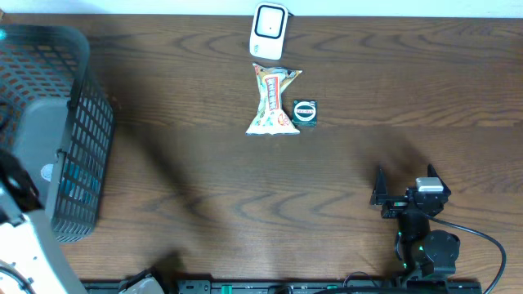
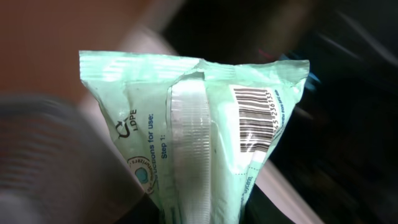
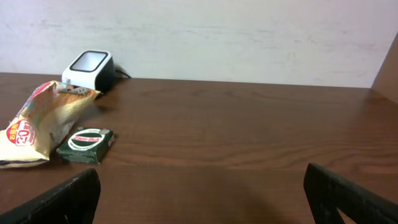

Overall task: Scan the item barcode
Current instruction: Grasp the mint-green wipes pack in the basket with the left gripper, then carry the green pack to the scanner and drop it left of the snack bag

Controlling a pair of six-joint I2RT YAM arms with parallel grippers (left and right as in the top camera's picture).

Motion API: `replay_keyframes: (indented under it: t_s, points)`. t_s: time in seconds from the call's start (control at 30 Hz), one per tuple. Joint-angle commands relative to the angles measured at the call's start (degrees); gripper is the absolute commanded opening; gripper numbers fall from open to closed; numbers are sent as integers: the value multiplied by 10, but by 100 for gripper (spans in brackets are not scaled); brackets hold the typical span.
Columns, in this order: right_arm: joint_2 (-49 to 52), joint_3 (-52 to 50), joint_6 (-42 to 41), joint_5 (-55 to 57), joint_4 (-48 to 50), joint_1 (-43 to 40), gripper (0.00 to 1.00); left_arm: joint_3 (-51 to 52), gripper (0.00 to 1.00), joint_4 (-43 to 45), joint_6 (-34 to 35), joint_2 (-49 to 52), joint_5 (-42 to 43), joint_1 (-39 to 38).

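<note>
The left wrist view is filled by a mint-green plastic packet (image 2: 149, 87) standing upright, with a black barcode (image 2: 255, 118) on its upper right and a ribbed seam down the middle. My left gripper (image 2: 208, 214) is shut on the packet's lower end, with a dark finger pressed against each side. The white scanner (image 1: 269, 31) sits at the table's far edge, also visible as the scanner (image 3: 90, 67) in the right wrist view. My right gripper (image 1: 406, 184) rests open and empty at the front right, its fingers (image 3: 68, 196) wide apart over bare wood.
A dark mesh basket (image 1: 57, 122) stands at the left, with my left arm (image 1: 16, 196) beside it. In front of the scanner lie a yellow snack bag (image 1: 274, 100) and a small green box (image 1: 305, 111).
</note>
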State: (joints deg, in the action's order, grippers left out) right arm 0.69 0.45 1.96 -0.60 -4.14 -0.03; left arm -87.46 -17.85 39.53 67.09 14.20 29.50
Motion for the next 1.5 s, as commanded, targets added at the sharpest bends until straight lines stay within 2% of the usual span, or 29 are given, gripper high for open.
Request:
replay_keyframes:
  t_s: [0.0,0.27,0.4,0.47,0.67,0.97,1.1,1.23,1.47]
  points:
    - [-3,-1,3,0,-2,5,99,-2,30,-1,-9,18,78,-86]
    - [-3,-1,3,0,-2,5,99,-1,30,-5,-160,125,41,-322]
    - [-3,-1,3,0,-2,5,100,-1,30,-30,-259,209,-31,-392]
    - [-3,-1,3,0,-2,5,99,-1,30,-40,-275,247,-54,-410]
    - [-3,-1,3,0,-2,5,99,-1,30,-55,-275,371,-60,-434]
    - [-3,-1,3,0,-2,5,99,-1,31,-61,-275,502,-63,-434]
    - [-3,-1,3,0,-2,5,99,-1,57,-76,-275,516,-63,-434]
    - [-3,-1,3,0,-2,5,99,-2,70,-78,-275,502,-63,-434]
    - [-3,-1,3,0,-2,5,99,-12,73,-56,-275,389,-63,-415]
